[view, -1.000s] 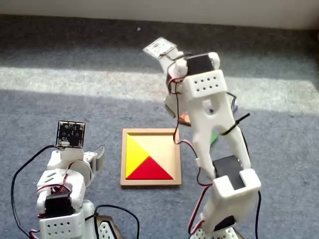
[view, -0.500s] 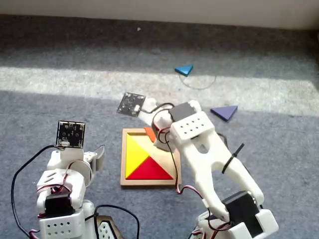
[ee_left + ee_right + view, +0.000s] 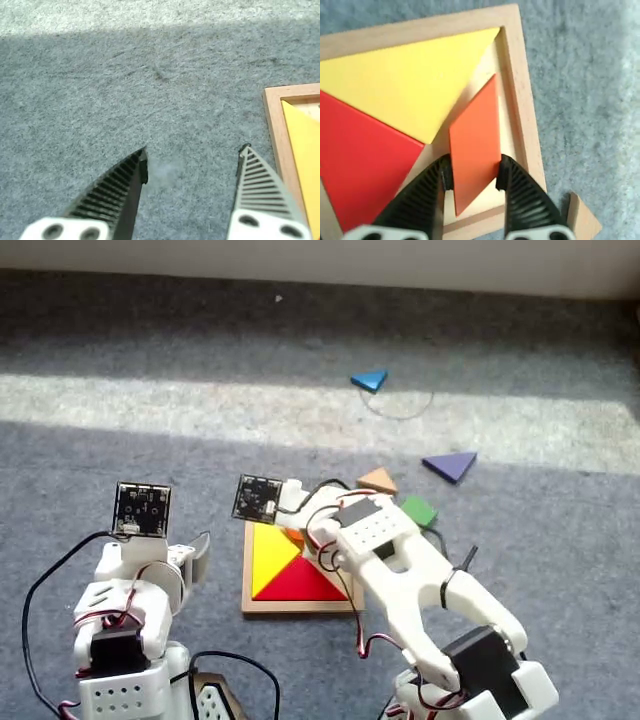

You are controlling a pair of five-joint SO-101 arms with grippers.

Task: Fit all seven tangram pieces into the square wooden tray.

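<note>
Swinging in from the loose pieces [image 3: 378, 480], the right gripper [image 3: 474, 172] had lowered the orange parallelogram [image 3: 475, 145], clamped in its jaws, into the wooden tray [image 3: 522, 100] beside the yellow triangle [image 3: 400, 85]. By my judgement this third piece was nearly seated. The left gripper [image 3: 192, 165] hung spread.

The right arm [image 3: 395, 560] covers the tray's [image 3: 247, 565] right side from above; the left wrist view's edge crops the tray.

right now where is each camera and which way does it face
High view: fixed above, looking down on both arms and the wooden tray.
Left wrist view: on the left arm, facing carpet; open left tool shows.
Right wrist view: on the right arm, facing down at the tray; right tool holds the orange piece.
All three share the tray.
</note>
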